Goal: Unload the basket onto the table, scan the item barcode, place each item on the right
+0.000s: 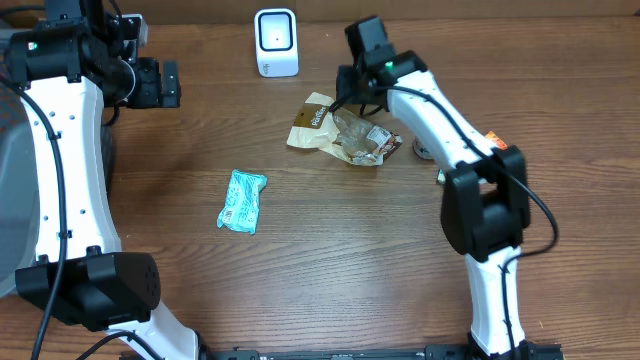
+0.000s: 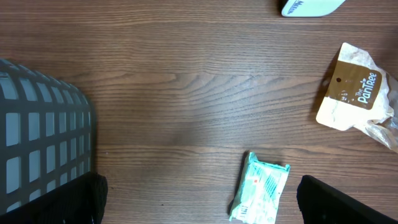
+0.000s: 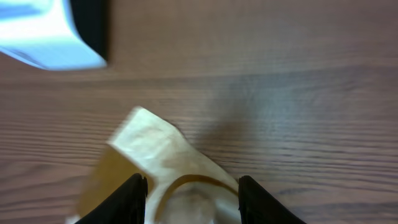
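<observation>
wood table (image 1: 330, 250) fills every view. my left arm (image 1: 60, 170) runs up the left edge, my right arm (image 1: 440, 120) reaches in from the right toward the back middle. grey slatted basket (image 2: 37, 137) sits at the far left, next to the left arm.

white scanner (image 1: 276, 42) stands upright at the back centre, window facing up. in the right wrist view it's just a white blur at top left.

snack bag (image 1: 340, 130), tan card header plus crumpled clear plastic, lies on the table in front of the scanner and a bit to its right, near it but not touching. teal packet (image 1: 242, 201) lies flat left of centre, well apart from the bag and closer to me.

right gripper (image 3: 193, 199) is right over the bag. jaws part spread, tan header and a curl of plastic showing in the gap. fingers (image 3: 134, 199) straddle it; can't tell if the pads touch. bag looks to be resting on the wood.

left gripper (image 2: 199, 208) is off at the back left, jaws spread full wide, nothing between them, bare table and the teal packet under its view.
</observation>
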You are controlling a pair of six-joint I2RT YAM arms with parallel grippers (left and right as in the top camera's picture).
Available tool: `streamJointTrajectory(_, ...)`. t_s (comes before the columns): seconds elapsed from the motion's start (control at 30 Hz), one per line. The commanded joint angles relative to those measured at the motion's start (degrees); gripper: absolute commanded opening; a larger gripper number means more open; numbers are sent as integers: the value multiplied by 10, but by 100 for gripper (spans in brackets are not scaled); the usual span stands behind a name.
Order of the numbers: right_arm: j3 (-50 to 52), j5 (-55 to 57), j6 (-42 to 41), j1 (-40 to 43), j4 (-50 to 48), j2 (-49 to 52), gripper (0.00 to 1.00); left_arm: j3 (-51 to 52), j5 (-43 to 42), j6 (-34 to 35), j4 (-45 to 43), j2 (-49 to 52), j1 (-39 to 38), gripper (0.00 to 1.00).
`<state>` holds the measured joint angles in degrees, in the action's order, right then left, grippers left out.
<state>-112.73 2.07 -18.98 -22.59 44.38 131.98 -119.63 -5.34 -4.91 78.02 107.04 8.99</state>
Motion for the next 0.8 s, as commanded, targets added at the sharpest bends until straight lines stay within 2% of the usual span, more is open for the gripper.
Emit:
streamJointTrajectory(0.0,13,-29,29,-2,-2,28,46,-5,2,-11,-1,5,0,99)
streamJointTrajectory(0.2,13,-167,108,-10,15,29,45,-5,2,-11,-1,5,0,99)
streamJointTrajectory(0.37,12,-267,173,-34,76,28,45,-5,2,-11,-1,5,0,100)
streamJointTrajectory(0.53,-10,-277,239,-73,181,28,46,-5,2,-11,-1,5,0,99)
streamJointTrajectory(0.63,-40,-272,265,-90,255,28,54,-5,2,-11,-1,5,0,99)
streamJointTrajectory(0.7,-71,-270,265,-93,306,28,54,-5,2,-11,-1,5,0,100)
streamJointTrajectory(0.77,-110,-270,260,-93,360,26,48,-5,2,-11,-1,5,0,100)
